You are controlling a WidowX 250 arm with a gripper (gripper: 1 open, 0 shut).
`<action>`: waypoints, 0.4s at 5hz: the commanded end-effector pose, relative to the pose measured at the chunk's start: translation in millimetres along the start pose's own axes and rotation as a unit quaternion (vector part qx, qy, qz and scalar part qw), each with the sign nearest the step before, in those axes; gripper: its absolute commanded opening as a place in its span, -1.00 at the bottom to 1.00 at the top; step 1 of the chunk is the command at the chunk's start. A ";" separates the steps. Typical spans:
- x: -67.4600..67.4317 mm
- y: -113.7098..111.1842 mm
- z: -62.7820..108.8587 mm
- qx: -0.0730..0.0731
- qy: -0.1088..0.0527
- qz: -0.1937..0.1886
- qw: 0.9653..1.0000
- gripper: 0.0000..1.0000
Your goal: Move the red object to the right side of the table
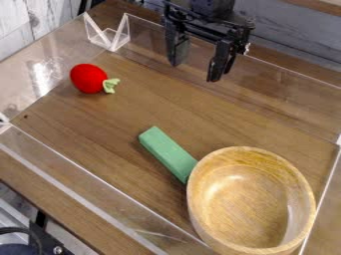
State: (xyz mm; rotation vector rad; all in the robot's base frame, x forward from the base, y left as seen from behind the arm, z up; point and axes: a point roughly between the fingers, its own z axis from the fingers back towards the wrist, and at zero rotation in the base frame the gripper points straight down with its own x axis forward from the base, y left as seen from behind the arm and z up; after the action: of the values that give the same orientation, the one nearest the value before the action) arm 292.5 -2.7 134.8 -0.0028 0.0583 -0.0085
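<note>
Rounded glossy red object [88,78], wood-grain table [200,110]

Red toy fruit [88,78] sits upper left on the table [240,110]; open gripper [196,58] hangs top center, green block [168,152] touching wooden bowl [252,205] lower right.

Red object [90,78]: small rounded bright-red toy fruit with a green leafy stem pointing right, resting on the table [253,105], a dark wood-grain top with low clear walls, toward its left side.
</note>
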 end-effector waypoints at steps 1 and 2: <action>-4.0 5.7 -25.9 0.001 0.014 0.014 1.000 1.00; -10.2 39.8 -28.9 -0.016 0.017 0.067 0.997 1.00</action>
State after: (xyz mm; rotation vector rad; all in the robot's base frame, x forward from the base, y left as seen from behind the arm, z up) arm 277.1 38.0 94.5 -0.0334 0.1405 0.1397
